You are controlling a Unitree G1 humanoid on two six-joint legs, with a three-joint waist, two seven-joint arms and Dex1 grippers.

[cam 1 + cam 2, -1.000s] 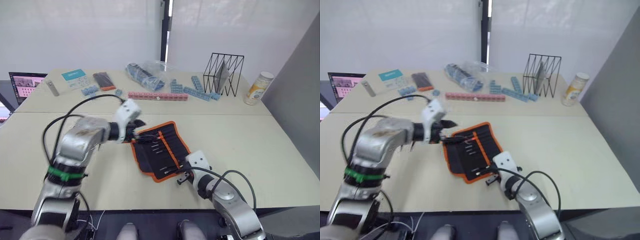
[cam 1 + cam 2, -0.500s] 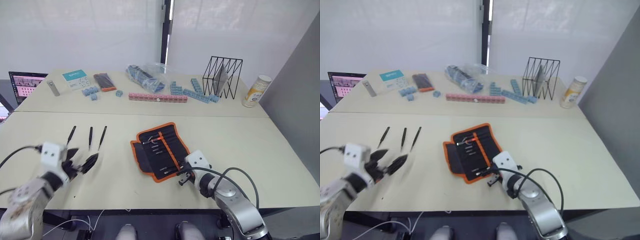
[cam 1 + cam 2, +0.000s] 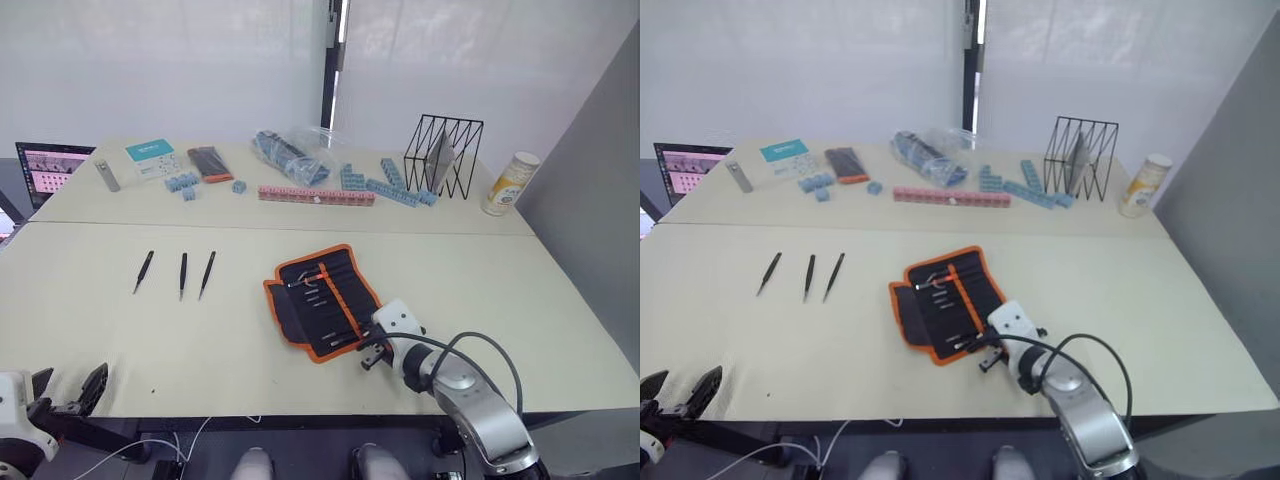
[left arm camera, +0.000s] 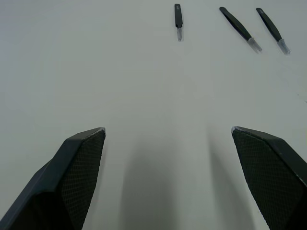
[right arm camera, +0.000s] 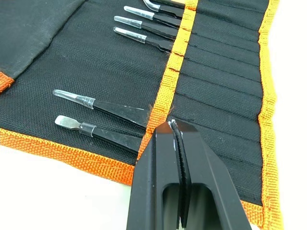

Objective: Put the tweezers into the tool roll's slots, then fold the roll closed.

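The left gripper [image 3: 68, 394], jaws wide and empty, hangs at the table's near-left edge; three loose tweezers [image 3: 182, 274] lie ahead, lengthwise away from it. The right gripper [image 5: 174, 125], closed and empty, presses the tool roll [image 3: 322, 300].

tool roll [image 3: 322, 300]: black fabric, orange edging, one orange inner stripe
slots [image 5: 225, 96]: black woven cloth, beside the orange stripe
tweezers [image 3: 182, 273]: black with pale silvery tips
bench [image 3: 480, 270]: plain pale cream
left claw [image 4: 168, 179]: black fingers [image 4: 76, 177], fine cross-hatched pads
right claw [image 5: 175, 129]: glossy black
wire rack [image 3: 443, 150]: black, far edge
long block strip [image 3: 316, 194]: pink
loose blocks [image 3: 400, 185]: light blue
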